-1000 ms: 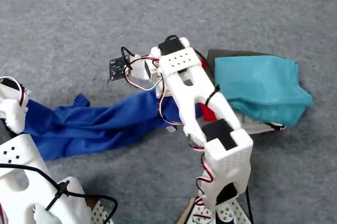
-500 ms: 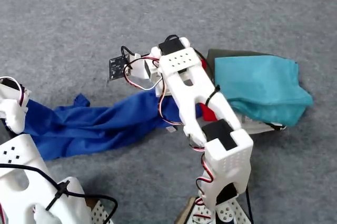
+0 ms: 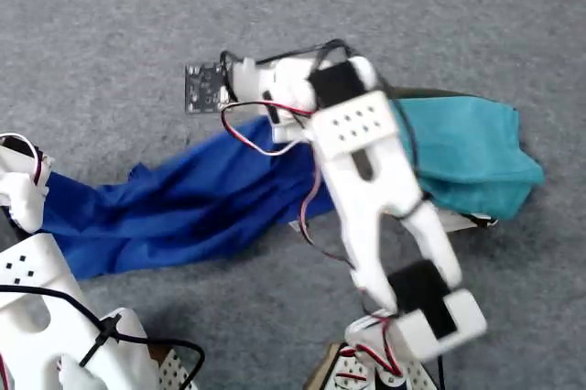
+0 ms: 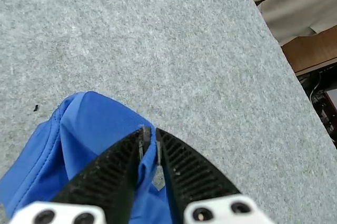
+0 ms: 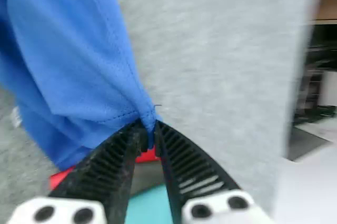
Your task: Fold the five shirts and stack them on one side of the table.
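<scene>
Hands: left hand (image 4: 149, 132), right hand (image 5: 149, 126) clamp one blue shirt (image 3: 183, 211)

- I can't read any word, number or brand mark in any of my feeds.
- High view, just right of centre: a small pale tag (image 3: 298, 223) sits at the right end of the blue shirt (image 3: 174, 211). It is too small for me to read.
- High view, upper left of centre: a dark circuit board (image 3: 203, 88) shows only tiny pale specks, none legible to me.
- Left wrist view, lower centre: I can't make out any print on the shirt.
</scene>
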You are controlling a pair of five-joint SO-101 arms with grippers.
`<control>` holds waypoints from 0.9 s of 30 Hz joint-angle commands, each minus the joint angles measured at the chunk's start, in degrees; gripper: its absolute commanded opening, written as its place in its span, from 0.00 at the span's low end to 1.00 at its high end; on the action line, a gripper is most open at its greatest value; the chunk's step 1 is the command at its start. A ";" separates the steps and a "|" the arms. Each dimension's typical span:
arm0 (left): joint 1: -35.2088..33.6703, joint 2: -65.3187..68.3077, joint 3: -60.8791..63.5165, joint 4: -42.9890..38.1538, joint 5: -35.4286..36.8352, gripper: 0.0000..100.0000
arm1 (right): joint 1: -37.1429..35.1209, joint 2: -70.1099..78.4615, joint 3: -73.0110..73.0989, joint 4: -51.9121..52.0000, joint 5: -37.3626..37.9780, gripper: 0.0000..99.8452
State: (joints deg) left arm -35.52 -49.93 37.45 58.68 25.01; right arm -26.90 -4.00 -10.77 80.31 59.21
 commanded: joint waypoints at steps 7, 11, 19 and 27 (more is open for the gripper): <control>0.35 -0.31 -20.40 -0.62 0.18 0.02 | 0.04 -12.00 -21.32 2.20 -8.35 0.00; 0.44 -0.31 -33.58 -1.05 0.00 0.02 | 0.84 -12.18 -30.81 2.02 -10.73 0.00; 0.35 3.65 -59.96 0.44 -0.09 0.02 | 0.92 -12.44 -40.84 3.69 -16.35 0.00; 0.62 25.36 -98.81 15.12 -0.09 0.02 | 2.51 -12.53 -46.20 18.02 -24.44 0.00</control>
State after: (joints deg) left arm -35.43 -32.18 -45.54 69.49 25.01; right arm -26.90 -14.64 -54.73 94.64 37.49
